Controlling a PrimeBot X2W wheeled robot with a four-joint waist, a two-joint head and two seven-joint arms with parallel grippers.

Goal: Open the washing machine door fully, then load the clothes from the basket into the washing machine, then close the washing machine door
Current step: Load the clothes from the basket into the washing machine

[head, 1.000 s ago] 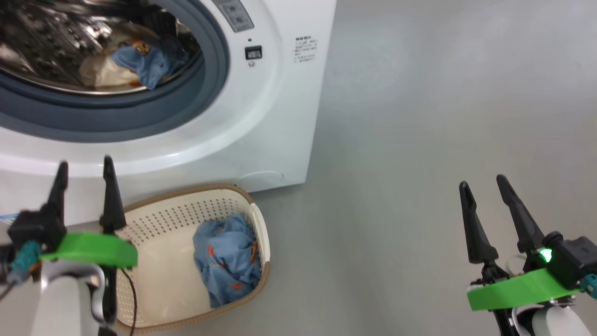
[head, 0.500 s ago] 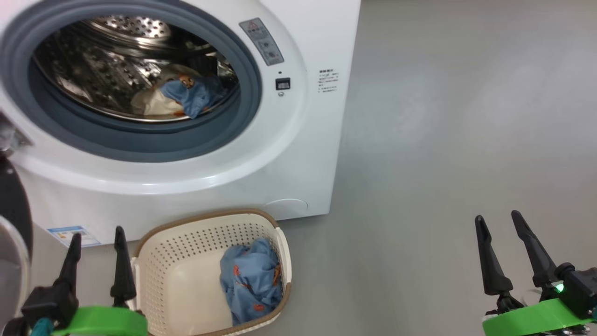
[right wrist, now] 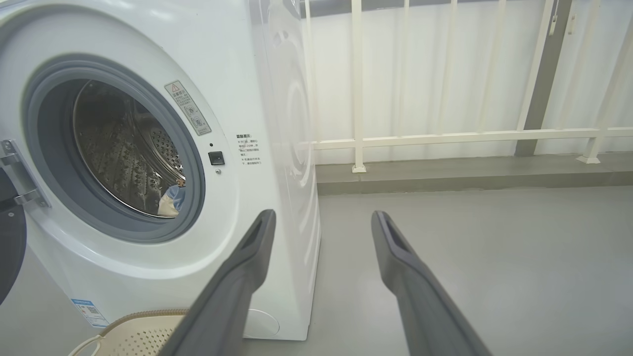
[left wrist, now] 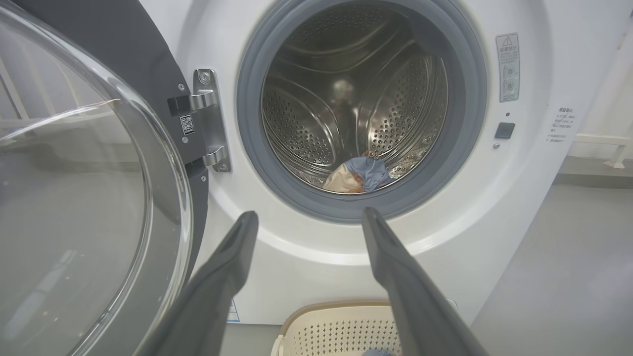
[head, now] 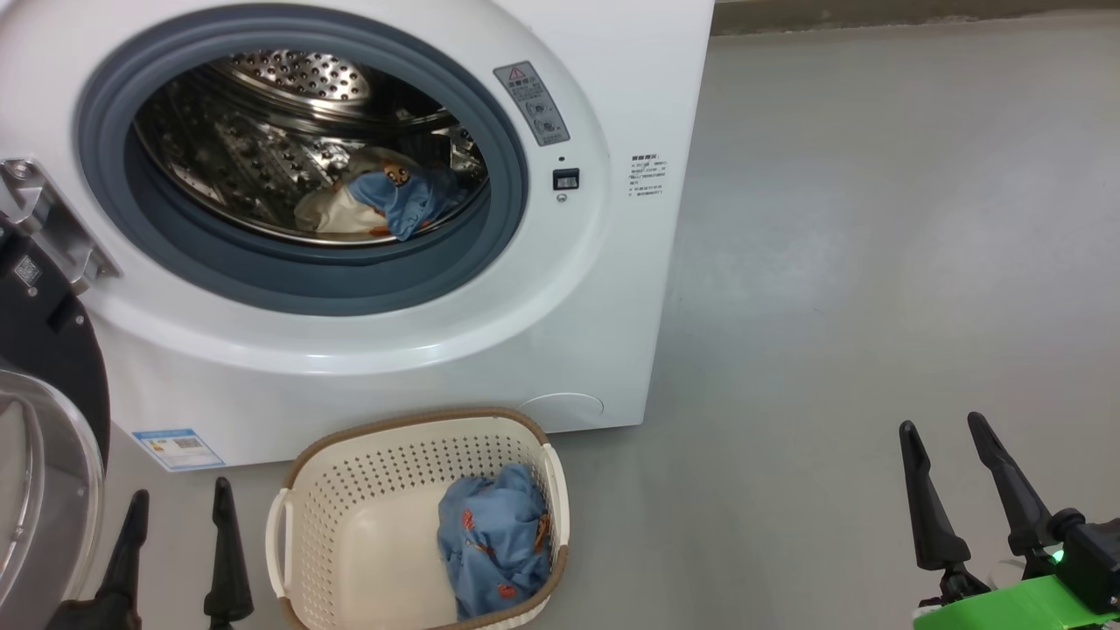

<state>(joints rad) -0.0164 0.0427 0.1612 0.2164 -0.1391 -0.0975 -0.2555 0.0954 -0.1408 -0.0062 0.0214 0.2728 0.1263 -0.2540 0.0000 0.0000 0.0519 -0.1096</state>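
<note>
The white washing machine (head: 612,79) stands with its door (head: 44,367) swung wide to the left on its hinge; the glass bowl (left wrist: 74,198) looms in the left wrist view. Light-blue and cream clothes (head: 385,203) lie in the steel drum. Below the machine, the cream basket (head: 367,455) holds a crumpled light-blue piece with orange prints (head: 494,547). My left gripper (head: 179,499) is open, empty, just left of the basket. My right gripper (head: 943,424) is open and empty over bare floor, far right of the basket.
Grey floor (head: 875,219) stretches to the right of the machine. A white railing (right wrist: 445,136) on a low grey kerb runs behind it. A blue label sticker (head: 178,448) sits low on the machine's front.
The head camera has tilted up and pulled back, so machine and basket sit lower and more of the drum and door shows. Both grippers stay open and empty.
</note>
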